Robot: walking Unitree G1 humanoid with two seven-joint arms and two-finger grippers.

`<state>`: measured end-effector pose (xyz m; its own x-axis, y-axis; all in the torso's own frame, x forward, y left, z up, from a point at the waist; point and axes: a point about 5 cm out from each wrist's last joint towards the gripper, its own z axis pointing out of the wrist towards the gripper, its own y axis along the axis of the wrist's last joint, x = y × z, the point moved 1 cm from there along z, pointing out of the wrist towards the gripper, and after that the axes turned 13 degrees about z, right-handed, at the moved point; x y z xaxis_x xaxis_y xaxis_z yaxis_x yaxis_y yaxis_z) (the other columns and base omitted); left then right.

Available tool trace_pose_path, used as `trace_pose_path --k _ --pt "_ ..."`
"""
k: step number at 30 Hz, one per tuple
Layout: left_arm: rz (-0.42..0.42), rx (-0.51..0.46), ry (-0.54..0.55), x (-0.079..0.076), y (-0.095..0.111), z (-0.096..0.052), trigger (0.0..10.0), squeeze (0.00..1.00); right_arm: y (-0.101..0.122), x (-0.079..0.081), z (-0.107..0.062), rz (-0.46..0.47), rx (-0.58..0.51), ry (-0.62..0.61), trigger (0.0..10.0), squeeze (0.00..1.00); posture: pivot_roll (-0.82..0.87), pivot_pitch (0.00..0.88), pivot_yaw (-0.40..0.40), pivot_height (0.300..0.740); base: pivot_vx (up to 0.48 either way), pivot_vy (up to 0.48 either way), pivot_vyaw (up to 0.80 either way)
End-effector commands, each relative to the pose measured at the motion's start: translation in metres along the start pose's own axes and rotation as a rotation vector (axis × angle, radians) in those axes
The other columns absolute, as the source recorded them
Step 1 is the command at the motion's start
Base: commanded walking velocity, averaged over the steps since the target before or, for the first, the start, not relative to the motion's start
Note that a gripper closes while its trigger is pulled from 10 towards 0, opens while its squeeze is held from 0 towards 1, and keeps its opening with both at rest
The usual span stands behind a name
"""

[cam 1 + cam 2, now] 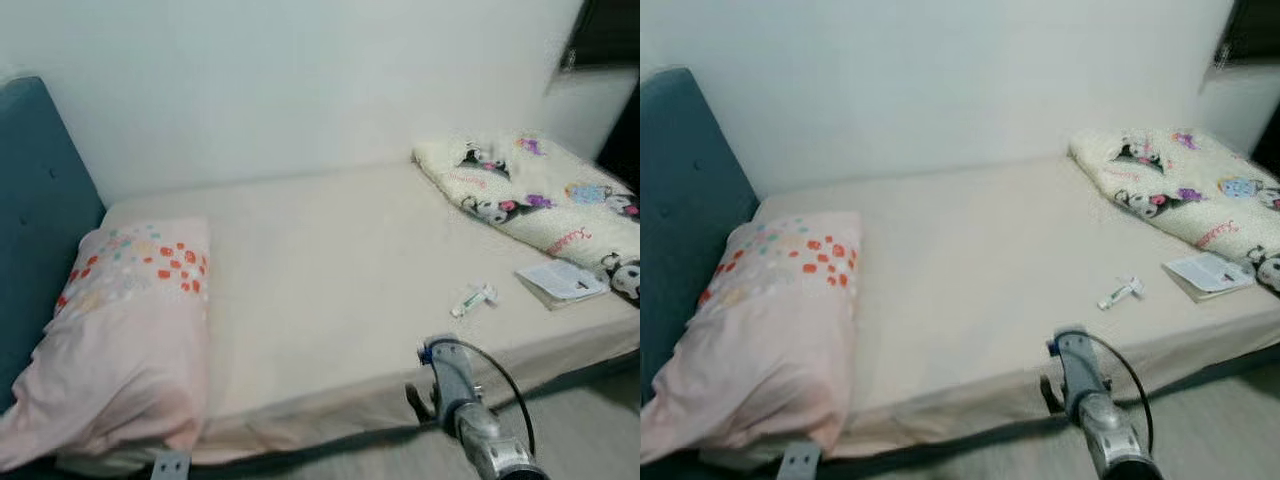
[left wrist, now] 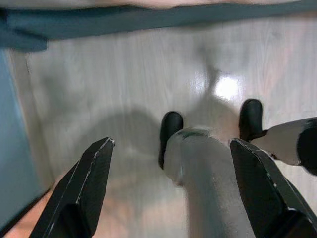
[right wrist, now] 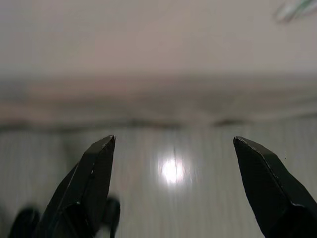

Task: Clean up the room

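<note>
Cream bed [image 1: 330, 290] against a white wall; a small tube [image 1: 473, 298] and booklet [image 1: 562, 281] lie on it beyond the right gripper [image 3: 173, 188], fingers spread, empty, over pale wood floor [image 3: 198, 148]. Left gripper [image 2: 171, 191] hangs splayed, empty. Pink pillow [image 1: 125, 340] and folded cartoon blanket [image 1: 540, 195] at opposite ends.

My two head eyes look forward and down from close by onto the same bed [image 1: 330, 290], while my left wrist camera faces down along my left hand [image 2: 171, 148] at the floor [image 2: 124, 84], and my right wrist camera looks along my right hand [image 3: 173, 144] toward the bed's near edge.
</note>
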<state>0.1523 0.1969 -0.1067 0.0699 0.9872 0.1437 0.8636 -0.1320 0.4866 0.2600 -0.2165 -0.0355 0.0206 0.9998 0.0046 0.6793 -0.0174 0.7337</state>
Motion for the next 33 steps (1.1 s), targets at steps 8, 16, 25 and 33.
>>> trace_pose_path --k 8,16,25,33 --pt "0.01 0.059 0.004 0.005 -0.012 -0.002 10.0 0.0 -0.066 -0.001 -0.012 -0.005 0.151 -0.038 10.0 0.0 -0.06 0.0 -0.052 0.74 0.0 -0.24 0.59" --pt "0.027 0.057 -0.012 -0.005 -0.009 -0.001 10.0 0.0 -0.105 -0.009 -0.027 -0.069 0.271 -0.057 10.0 0.0 -0.06 0.0 -0.059 0.74 0.0 -0.48 0.0" --pt "0.046 0.038 -0.037 -0.025 0.006 0.002 10.0 0.0 -0.104 -0.003 -0.025 -0.058 0.268 -0.048 10.0 0.0 -0.07 0.0 -0.058 0.74 0.0 -0.48 0.0" --pt "0.042 0.034 -0.031 -0.019 0.008 0.002 10.0 0.0 -0.099 -0.001 -0.022 -0.045 0.253 -0.047 10.0 0.0 -0.07 0.0 -0.059 0.74 0.0 -0.48 0.0"
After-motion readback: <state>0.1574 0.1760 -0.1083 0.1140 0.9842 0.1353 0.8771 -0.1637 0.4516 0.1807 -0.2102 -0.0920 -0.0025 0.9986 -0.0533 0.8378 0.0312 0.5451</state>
